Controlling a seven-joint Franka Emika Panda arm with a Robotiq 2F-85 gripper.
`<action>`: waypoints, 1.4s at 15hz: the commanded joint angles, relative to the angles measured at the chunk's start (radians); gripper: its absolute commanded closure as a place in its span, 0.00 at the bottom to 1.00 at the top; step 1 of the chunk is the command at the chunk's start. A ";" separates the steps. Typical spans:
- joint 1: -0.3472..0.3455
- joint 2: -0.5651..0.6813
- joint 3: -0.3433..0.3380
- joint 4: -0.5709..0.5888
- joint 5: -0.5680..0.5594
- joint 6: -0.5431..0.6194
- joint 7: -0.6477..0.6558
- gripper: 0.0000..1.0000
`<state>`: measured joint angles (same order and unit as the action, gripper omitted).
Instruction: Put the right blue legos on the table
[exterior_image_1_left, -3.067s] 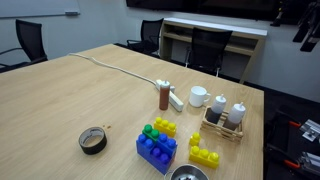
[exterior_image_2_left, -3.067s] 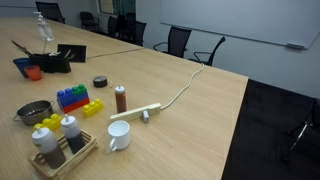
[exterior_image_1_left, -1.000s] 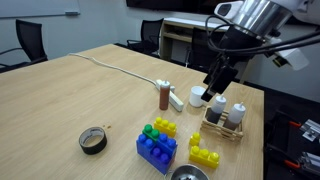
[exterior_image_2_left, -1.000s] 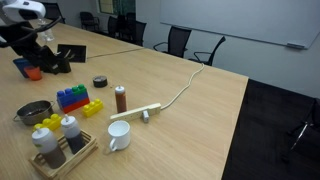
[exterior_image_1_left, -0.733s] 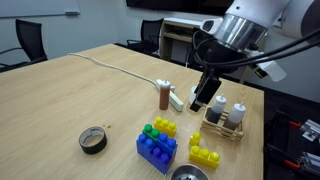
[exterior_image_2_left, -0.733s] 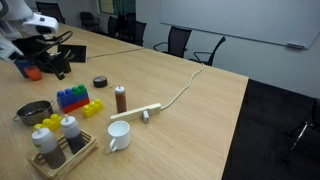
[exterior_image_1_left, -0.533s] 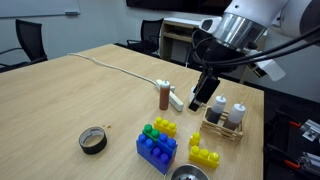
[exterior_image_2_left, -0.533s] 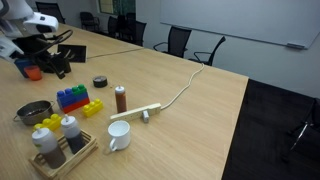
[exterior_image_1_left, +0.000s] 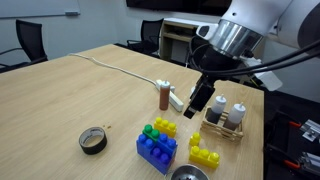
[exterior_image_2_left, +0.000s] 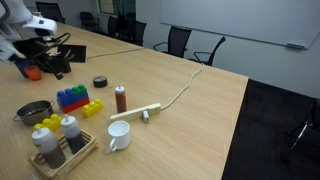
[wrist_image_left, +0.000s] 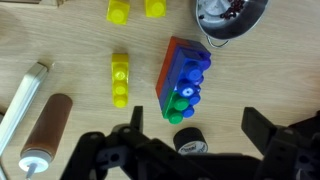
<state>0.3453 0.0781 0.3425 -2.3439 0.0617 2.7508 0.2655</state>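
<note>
Dark-blue, the small brick (wrist_image_left: 196, 66) sits studs-up on the wide base block (exterior_image_1_left: 152, 157) beside a green piece (wrist_image_left: 180, 107). The stack stands well in from the tabletop (exterior_image_1_left: 70, 90) edge, by a steel bowl (wrist_image_left: 232, 18). The fingers (wrist_image_left: 258, 125) are spread wide and hold nothing, hanging in the air well apart from the stack. Yellow bricks (wrist_image_left: 120, 80) lie just beside it.
</note>
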 joint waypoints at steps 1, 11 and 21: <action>0.038 0.089 -0.015 0.066 -0.074 0.015 0.120 0.00; 0.178 0.366 -0.149 0.274 -0.183 0.014 0.299 0.00; 0.163 0.414 -0.132 0.286 -0.107 0.016 0.232 0.00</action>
<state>0.5125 0.4927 0.2061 -2.0575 -0.0900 2.7657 0.5493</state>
